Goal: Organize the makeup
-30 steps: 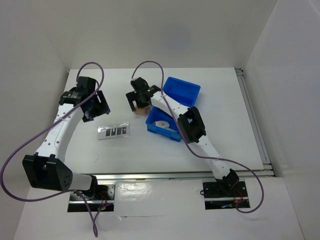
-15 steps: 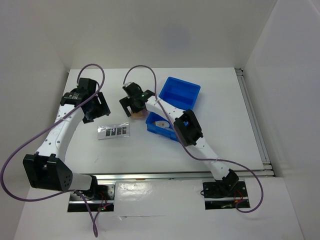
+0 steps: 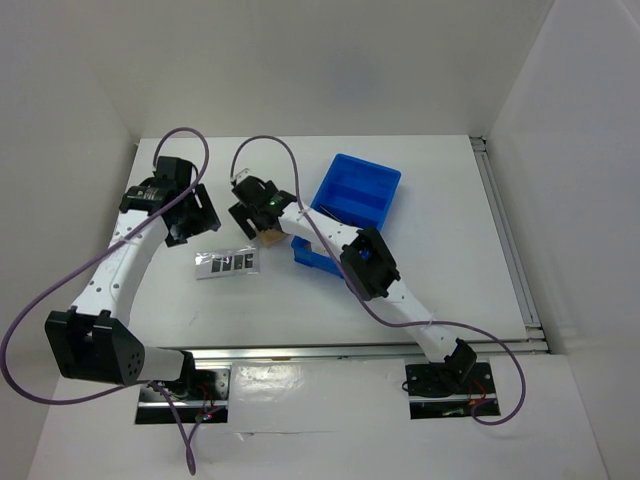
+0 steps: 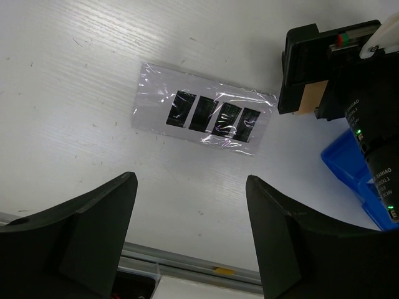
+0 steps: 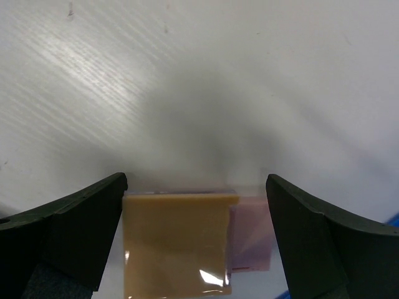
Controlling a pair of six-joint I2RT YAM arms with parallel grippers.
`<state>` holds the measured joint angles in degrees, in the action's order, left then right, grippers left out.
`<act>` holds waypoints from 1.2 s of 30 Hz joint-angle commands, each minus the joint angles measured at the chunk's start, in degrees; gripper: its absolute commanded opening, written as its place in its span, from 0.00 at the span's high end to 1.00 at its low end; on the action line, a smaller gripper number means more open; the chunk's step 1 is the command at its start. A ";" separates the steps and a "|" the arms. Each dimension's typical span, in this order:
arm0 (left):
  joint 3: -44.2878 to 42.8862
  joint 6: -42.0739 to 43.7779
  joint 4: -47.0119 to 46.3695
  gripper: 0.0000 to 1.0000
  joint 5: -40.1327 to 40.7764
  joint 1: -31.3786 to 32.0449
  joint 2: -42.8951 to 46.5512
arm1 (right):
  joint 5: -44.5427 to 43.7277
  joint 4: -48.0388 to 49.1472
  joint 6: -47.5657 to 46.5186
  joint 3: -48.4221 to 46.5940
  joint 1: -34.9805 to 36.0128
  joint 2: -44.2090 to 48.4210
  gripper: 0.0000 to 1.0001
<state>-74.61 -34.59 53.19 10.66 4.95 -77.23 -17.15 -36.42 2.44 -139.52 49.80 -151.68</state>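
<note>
Risk is judged to lie with the tan pad (image 5: 176, 240), seen at the bottom centre of the right wrist view between the spread fingers of the right end effector (image 5: 187, 249), touching the left one. A one-sided closure could push it aside. The left end effector (image 4: 190, 240) is held spread above the palette strip (image 4: 204, 116) on the table (image 4: 75, 81).

both arms reach forward, each gripper (image 4: 190, 233) (image 5: 196, 233) spread wide.

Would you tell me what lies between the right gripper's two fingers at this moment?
In the right wrist view, the tan square pad sits between the right gripper fingers, in a clear wrapper whose pinkish edge shows beside it.
</note>
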 commanded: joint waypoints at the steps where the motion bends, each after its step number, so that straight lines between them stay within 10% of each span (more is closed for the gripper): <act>1: 0.08 0.93 -1.07 0.16 0.77 -0.29 2.26 | -7.27 3.73 -1.47 -1.46 0.30 3.22 0.00; 36: 2.19 1.45 -1.07 0.15 0.24 -0.29 4.46 | -15.90 -3.74 9.08 7.86 3.99 8.50 0.00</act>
<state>-72.97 -34.46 52.38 10.63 4.95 -74.30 -30.35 -38.72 10.26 -132.62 53.80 -147.74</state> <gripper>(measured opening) 0.851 0.999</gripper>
